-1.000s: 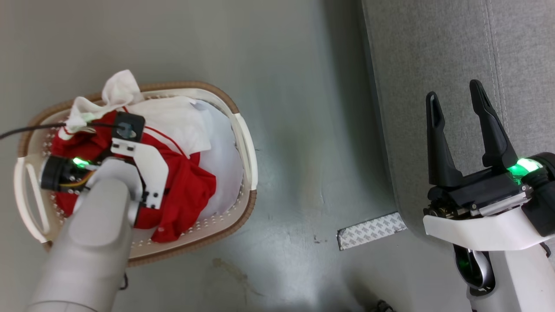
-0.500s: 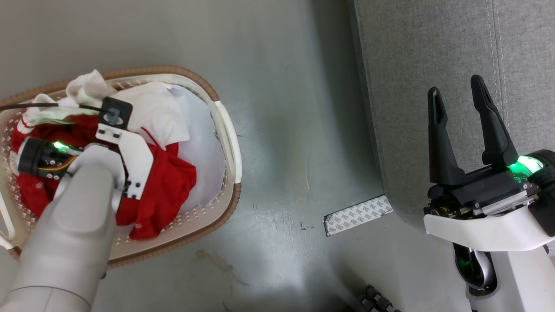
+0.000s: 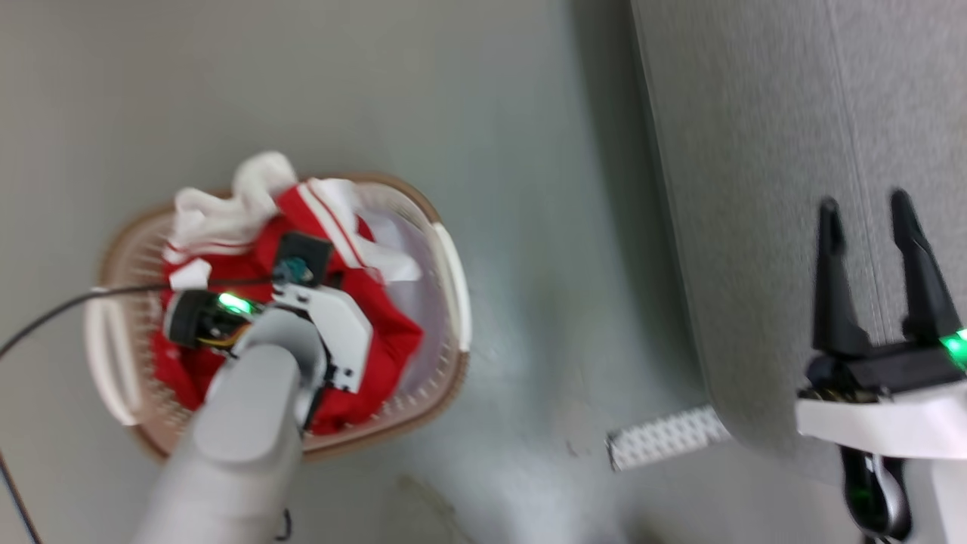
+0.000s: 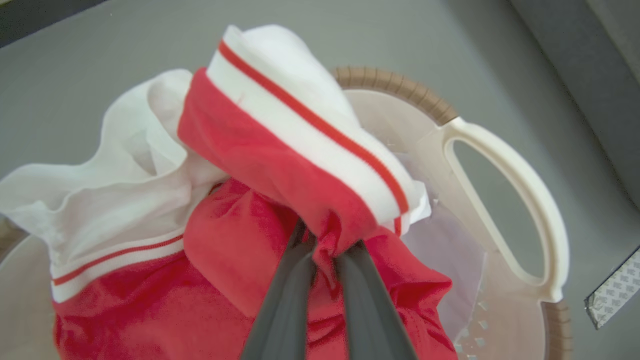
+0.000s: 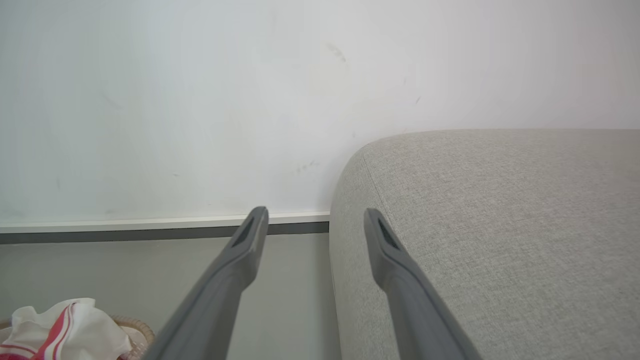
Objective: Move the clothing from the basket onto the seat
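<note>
Red clothing (image 3: 378, 332) with white panels and striped trim is bunched up in the oval cream basket (image 3: 451, 264) on the floor at the left. In the left wrist view my left gripper (image 4: 325, 240) is shut on a fold of the red clothing (image 4: 280, 165), which rises above the basket rim (image 4: 390, 82). In the head view the grey forearm and wrist cover the gripper. My right gripper (image 3: 869, 208) stands open over the grey seat (image 3: 755, 189) at the right, nothing between its fingers. The right wrist view shows the same gripper (image 5: 315, 215) beside the seat's rounded edge (image 5: 475, 200).
Grey floor (image 3: 529, 151) lies between basket and seat. A patterned strip (image 3: 665, 434) sticks out from under the seat's corner. A black cable (image 3: 75, 302) runs from my left wrist to the left. A white wall with a skirting board (image 5: 150, 222) stands behind the seat.
The head view has shifted and blurred, so the camera moved. The clothing in my left gripper now stands higher in the basket, a striped fold pulled up. My right gripper stays open.
</note>
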Available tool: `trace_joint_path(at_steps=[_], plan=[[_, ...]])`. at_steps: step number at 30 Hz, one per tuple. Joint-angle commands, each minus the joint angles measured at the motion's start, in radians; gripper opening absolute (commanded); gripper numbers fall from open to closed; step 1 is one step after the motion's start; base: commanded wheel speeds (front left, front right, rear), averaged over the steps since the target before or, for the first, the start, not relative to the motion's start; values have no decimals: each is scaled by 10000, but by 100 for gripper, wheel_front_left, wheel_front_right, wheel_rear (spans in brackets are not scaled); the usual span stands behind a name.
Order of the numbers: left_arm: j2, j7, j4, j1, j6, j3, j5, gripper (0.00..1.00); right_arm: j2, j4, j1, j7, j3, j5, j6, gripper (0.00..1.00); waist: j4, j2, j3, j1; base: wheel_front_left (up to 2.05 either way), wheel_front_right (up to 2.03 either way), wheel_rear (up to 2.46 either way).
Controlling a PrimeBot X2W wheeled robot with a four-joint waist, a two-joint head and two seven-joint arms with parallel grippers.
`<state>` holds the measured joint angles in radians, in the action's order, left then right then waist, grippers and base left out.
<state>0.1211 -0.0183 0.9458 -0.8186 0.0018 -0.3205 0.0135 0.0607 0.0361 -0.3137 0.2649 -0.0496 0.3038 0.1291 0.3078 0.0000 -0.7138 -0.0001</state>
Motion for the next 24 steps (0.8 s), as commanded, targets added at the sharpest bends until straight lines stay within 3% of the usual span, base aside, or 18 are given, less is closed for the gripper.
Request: trace_joint_path(at_steps=[1, 7, 12, 24], plan=[[4, -107, -111, 194, -20, 13, 88, 0, 73, -48, 173, -7, 118, -29, 30, 100, -707, 0, 971, 1, 0, 0, 0], [-289, -384, -1473, 1373, -331, -79, 544, 0, 238, -248, 1107, -6, 875, -160, 30, 100, -1460, 0, 2780, 1, 0, 0, 0], [-205, -60, -3237, 2614, -464, 76, 1096, 0, 259, -368, 1871, -7, 1240, -256, 30, 100, -1850, 0, 4167, 1, 0, 0, 0], [489, 625, -8285, 5716, 351, 946, 1874, 0, 363, -466, 3208, -7, 1608, -464, 30, 100, -2224, 0, 6467, 1, 0, 0, 0]])
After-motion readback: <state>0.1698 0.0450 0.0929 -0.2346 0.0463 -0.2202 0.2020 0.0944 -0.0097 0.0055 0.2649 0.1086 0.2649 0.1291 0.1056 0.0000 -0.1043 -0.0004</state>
